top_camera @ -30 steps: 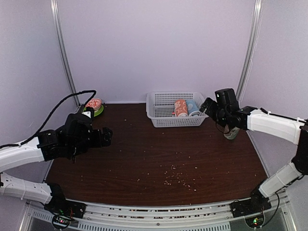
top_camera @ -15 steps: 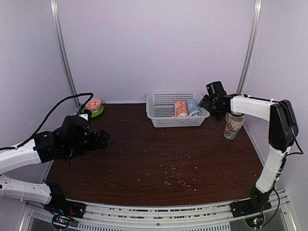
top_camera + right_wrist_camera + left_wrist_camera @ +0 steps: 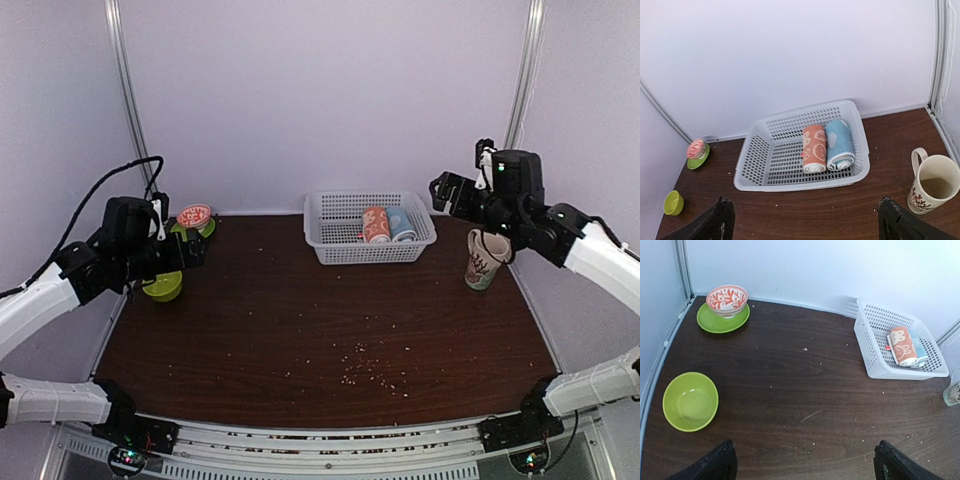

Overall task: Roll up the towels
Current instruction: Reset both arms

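Two rolled towels lie side by side in the white basket at the back of the table. The orange-red towel is on the left and the light blue towel on the right. My right gripper hangs open above the table just right of the basket, looking down on it, with nothing between its fingers. Far to the left my left gripper is raised over the table's left side, open and empty.
A lime green bowl sits near the left edge. A red patterned bowl on a green plate stands at the back left. A cream mug stands right of the basket. Crumbs dot the front middle.
My left arm has lifted and drawn back to the left, uncovering the green bowl. My right arm has swung up and out to the right of the basket. Both grippers stayed open.
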You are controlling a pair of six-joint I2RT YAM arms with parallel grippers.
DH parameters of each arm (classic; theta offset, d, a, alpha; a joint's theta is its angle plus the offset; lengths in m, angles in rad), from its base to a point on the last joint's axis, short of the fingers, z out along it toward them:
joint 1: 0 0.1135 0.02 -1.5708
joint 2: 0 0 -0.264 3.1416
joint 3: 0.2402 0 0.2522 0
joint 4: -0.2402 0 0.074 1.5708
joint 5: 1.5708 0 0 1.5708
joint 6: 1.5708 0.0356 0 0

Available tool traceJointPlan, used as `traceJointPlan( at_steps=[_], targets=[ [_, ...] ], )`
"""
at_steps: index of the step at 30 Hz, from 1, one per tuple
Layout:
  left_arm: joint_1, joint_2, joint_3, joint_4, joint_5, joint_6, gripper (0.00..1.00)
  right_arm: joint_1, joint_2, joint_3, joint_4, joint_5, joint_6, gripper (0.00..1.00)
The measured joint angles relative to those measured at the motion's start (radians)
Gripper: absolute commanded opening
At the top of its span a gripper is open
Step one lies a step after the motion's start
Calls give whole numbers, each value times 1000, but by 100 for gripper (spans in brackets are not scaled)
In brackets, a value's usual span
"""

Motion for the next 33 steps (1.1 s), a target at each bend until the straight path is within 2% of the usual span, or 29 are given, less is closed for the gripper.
traceJointPlan(
  at_steps=[3, 5, 10, 13, 17, 22, 26, 33],
  targets=[
    [14, 65, 90, 4, 6, 37, 98, 109, -166, -66, 14, 67, -63, 100],
    [14, 108, 138, 8, 3, 57, 98, 135, -251, -146, 35, 117, -69, 100],
    [14, 193, 211, -3, -1, 116, 98, 130, -444, -468, 111, 265, -79, 100],
    [14, 197, 200, 3, -1, 176, 98, 119, -470, -562, 111, 301, -76, 100],
    [14, 193, 168, 27, -16, 243, 98, 95, -457, -549, 106, 340, -11, 100],
    [14, 186, 98, 71, -18, 276, 98, -29, -422, -513, 116, 224, 40, 100],
    [14, 173, 69, 82, 2, 286, 98, -33, -426, -533, 143, 156, 36, 100],
    [14, 140, 64, 130, 11, 285, 98, -34, -503, -602, 190, 224, 55, 100]
  ],
)
